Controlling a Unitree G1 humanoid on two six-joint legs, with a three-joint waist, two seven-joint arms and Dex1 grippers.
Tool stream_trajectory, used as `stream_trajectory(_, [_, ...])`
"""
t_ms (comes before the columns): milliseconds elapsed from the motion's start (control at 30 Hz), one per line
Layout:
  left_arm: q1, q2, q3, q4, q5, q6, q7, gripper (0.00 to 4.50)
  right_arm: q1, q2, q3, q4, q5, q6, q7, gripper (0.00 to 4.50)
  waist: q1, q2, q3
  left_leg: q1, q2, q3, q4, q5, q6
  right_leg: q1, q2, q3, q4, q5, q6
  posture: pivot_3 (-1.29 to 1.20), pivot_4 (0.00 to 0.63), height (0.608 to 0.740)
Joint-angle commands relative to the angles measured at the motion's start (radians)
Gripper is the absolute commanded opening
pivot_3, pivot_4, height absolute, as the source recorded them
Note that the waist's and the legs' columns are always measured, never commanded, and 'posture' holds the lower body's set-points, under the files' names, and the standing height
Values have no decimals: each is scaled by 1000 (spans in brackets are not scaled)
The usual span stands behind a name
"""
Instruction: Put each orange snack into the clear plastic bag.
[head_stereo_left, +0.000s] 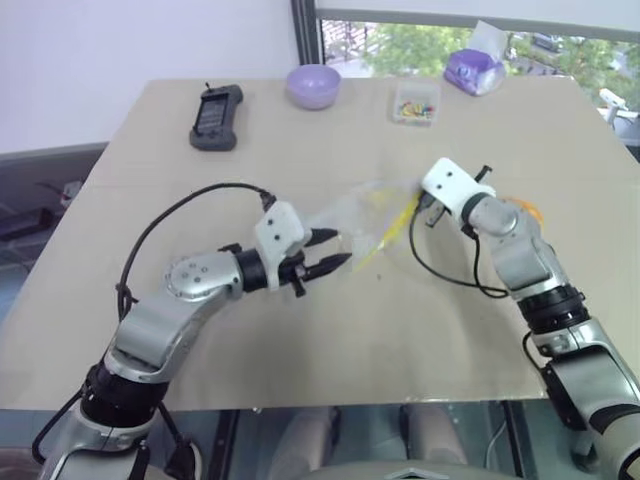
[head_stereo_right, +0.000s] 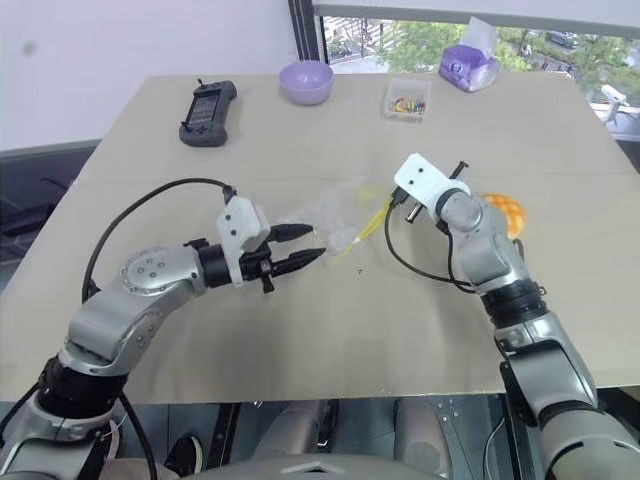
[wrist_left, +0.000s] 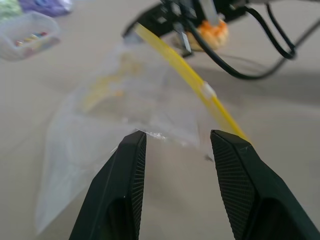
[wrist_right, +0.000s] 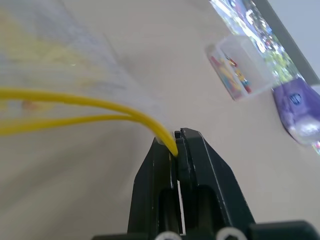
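One orange snack (head_stereo_right: 505, 213) behind right hand (wrist_right: 176, 140) pinching clear plastic bag (head_stereo_left: 355, 215), left hand (head_stereo_left: 338, 250) parted, empty.

A pale beige tabletop (head_stereo_left: 300, 340) fills most of the scene, its far edge meeting a white wall and a window with green trees outside. Along the far side, from left to right, sit four things, well apart from one another. First, a black handheld device (head_stereo_left: 216, 117) with a dark screen lies flat. Next, a lilac bowl (head_stereo_left: 313, 85) stands upright. Then comes a small clear box (head_stereo_left: 416, 102) holding colourful bits. At the far right edge, by the window, rests a purple tissue pack (head_stereo_left: 474, 70) with white tissue sticking up.
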Motion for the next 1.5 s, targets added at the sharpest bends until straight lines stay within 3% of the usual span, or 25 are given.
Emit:
stream_trajectory(33, [49,69,34,-3,40,-26,-63,2163,-45,0,-41,-2,-1,15,-43,0,-1,0,0,0,0,0,0,0,0,0,0,0,0,0,0,0,150,740])
stream_trajectory(233, [50,85,40,77,161,-148,-57,2163,-59,-1,-44,-2,-4,28,-58,0,1,1,1,0,1,1,-2,0,0,-3,0,1,0,0,0,0,150,740])
stream_trajectory(433, [-23,-52,-9,142,305,-339,41,2163,-64,27,-25,-33,-1,56,-50,0,3,1,1,-1,0,1,-2,0,0,-3,0,1,0,0,0,0,150,740])
stream_trajectory(667, [-48,-135,-74,145,326,-335,-1,2163,-69,60,-13,-24,-4,64,-49,0,-3,1,1,-1,0,2,-2,0,0,-4,0,2,0,0,0,0,150,740])
stream_trajectory(767, [-50,-137,-83,144,331,-324,-17,2901,-74,64,-12,-15,-3,63,-51,0,-2,1,1,-1,0,2,-2,0,0,-4,0,2,1,0,0,0,150,740])
stream_trajectory(867, [-49,-142,-90,142,343,-311,-18,4221,-77,67,-11,-9,-2,64,-50,0,-2,1,1,-1,0,2,-2,0,0,-4,0,2,1,0,0,0,150,740])
stream_trajectory(900, [-47,-140,-93,137,348,-297,-20,4460,-77,67,-11,-9,-2,64,-51,0,-2,1,1,-1,0,2,-2,0,0,-4,0,2,1,0,0,0,150,740])
stream_trajectory(1167, [-21,-164,-111,97,380,-174,8,4460,-82,71,-19,2,5,72,-54,0,-3,1,1,-1,0,2,-2,0,0,-4,1,2,1,0,0,0,150,740])
stream_trajectory(1467, [-4,-220,-153,101,476,-189,85,4460,-94,81,-26,-4,12,109,-57,0,-2,1,1,-1,0,2,-2,0,0,-4,1,2,2,0,0,0,150,740])
stream_trajectory(1500, [-5,-228,-154,102,484,-190,94,3965,-95,81,-26,-5,13,112,-57,0,-2,1,1,-1,0,2,-2,0,0,-4,1,2,2,0,0,0,150,740])
